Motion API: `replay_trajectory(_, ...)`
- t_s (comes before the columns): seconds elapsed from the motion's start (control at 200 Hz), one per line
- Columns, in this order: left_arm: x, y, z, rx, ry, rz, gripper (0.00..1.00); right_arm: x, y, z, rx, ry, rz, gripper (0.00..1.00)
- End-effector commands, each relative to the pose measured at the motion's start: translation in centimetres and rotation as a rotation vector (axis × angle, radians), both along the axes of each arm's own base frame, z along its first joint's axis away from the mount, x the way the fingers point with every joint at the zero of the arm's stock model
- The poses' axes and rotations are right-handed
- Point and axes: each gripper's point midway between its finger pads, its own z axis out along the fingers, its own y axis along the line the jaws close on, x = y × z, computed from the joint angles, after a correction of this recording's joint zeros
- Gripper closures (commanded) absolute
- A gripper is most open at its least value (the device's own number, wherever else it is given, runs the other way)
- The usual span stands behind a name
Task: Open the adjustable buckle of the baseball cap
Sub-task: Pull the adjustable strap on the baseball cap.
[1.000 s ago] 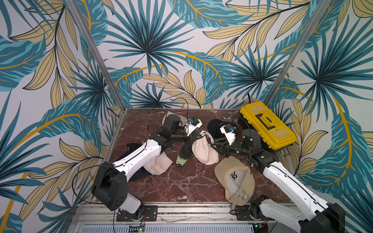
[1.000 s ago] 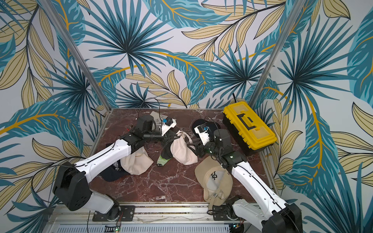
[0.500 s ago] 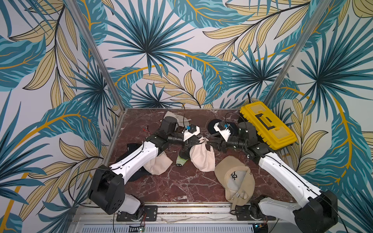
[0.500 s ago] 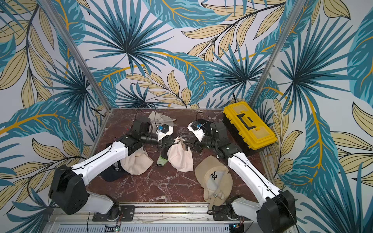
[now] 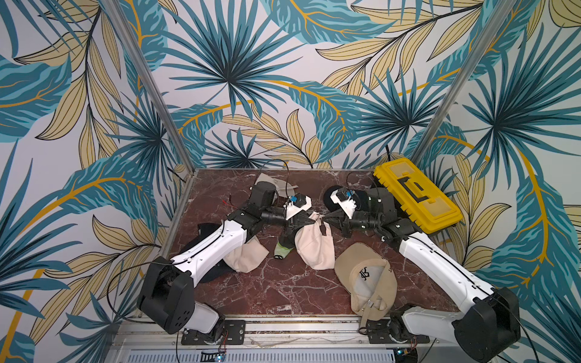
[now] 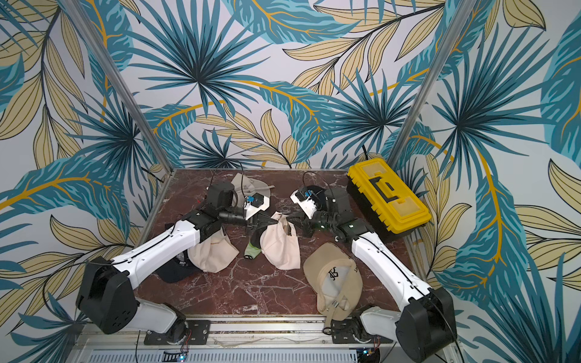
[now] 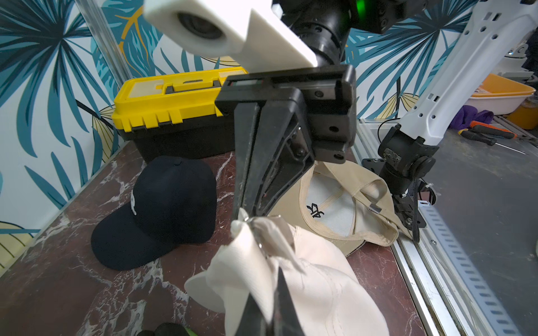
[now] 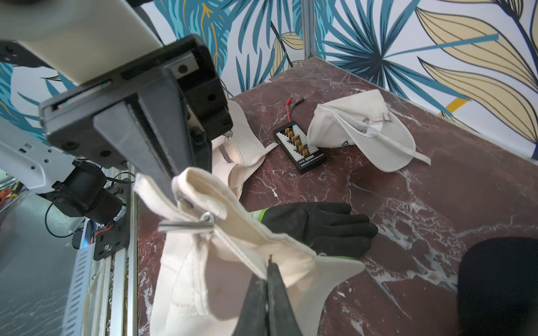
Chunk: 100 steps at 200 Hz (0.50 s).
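- My left claw (image 5: 310, 221) is clamped together on the back strap of the cream cap (image 5: 316, 248), over the middle of the marble table (image 5: 267, 289).
- My right claw (image 5: 327, 218) faces it tip to tip and is pinched together on the same cap's strap, just beside the other claw.
- The cream cap hangs by its back edge between the two claws, and its crown hangs in the air above the table.
- The metal buckle (image 8: 186, 225) sits on the strap (image 8: 241, 229) between my two grips; its bar sticks out sideways with a small ring at one end.
- I cannot tell whether the buckle has let go of the strap.
- A black glove (image 8: 317, 227) with a green cuff lies flat on the table just beside the hanging cap, on my left arm's side.
- A tan cap (image 5: 367, 276) lies upside down near my right arm's base, its own strap and clasp toward the front rail.
- Another cream cap (image 5: 245, 254) lies partly under my left forearm.
- A black cap (image 7: 163, 209) sits behind my right claw, in front of the yellow toolbox (image 5: 415, 195) at the far right corner.
- A white cap (image 8: 364, 131) lies upside down at the far side, with a small black connector board (image 8: 300, 148) beside it.
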Motion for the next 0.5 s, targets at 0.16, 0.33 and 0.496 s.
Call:
replay_trajectory(0.16, 0.0, 0.9, 4.6, -0.077, -0.077, -0.003, 1.00, 2.5, -6.1, -6.3, -0.162, 0.186, -0.367, 1.00)
replay_trajectory(0.33, 0.1, 0.9, 5.2, -0.092, -0.058, -0.014, 1.00, 2.3, -6.4, -6.6, -0.172, 0.213, -0.359, 1.00)
replay_trajectory(0.496, -1.0, 0.4, 5.8, -0.125, -0.022, -0.110, 1.00, 1.4, -3.8, -5.9, -0.098, 0.264, -0.215, 1.00)
